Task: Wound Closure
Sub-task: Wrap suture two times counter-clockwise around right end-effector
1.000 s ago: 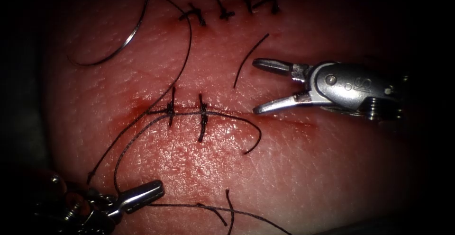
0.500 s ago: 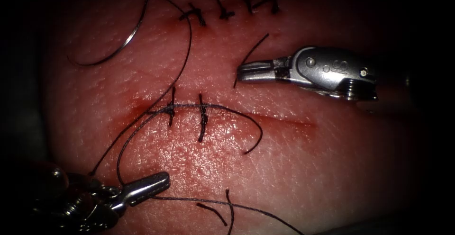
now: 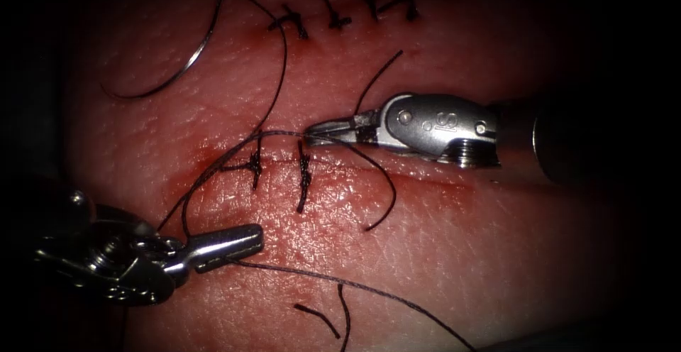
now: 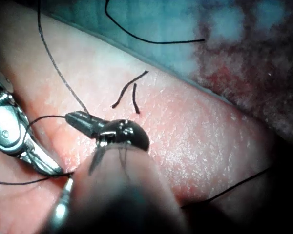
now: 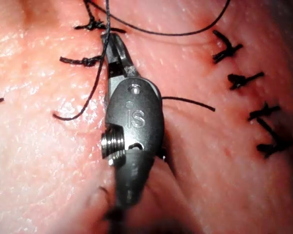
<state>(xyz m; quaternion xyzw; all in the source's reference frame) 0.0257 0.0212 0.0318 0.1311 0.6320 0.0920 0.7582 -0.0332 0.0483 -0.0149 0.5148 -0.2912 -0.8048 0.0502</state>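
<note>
The curved needle (image 3: 191, 58) lies free on the tissue (image 3: 461, 253) at the upper left, away from both tools, with its thread (image 3: 280, 75) trailing down to the cut (image 3: 425, 179). Two stitches (image 3: 303, 176) cross the cut's left part. My right tool (image 3: 312, 138) reaches in from the right, jaws shut under the thread just above the second stitch; I see the same close up (image 5: 110, 41). A thread tail (image 3: 386, 196) curls below it. My left tool (image 3: 252, 237) sits at the lower left, shut on the thread (image 4: 73, 118).
A finished row of stitches (image 3: 340, 13) runs along the top of the tissue. Loose cut thread ends (image 3: 319, 318) lie near the lower edge, and another short piece (image 3: 379, 75) lies above the right tool. Red fluid (image 3: 213, 164) stains the cut's left end.
The right tool's jaws went from open to shut and moved left and down to the thread by the stitches. The left tool rose slightly to the right with its thread.
</note>
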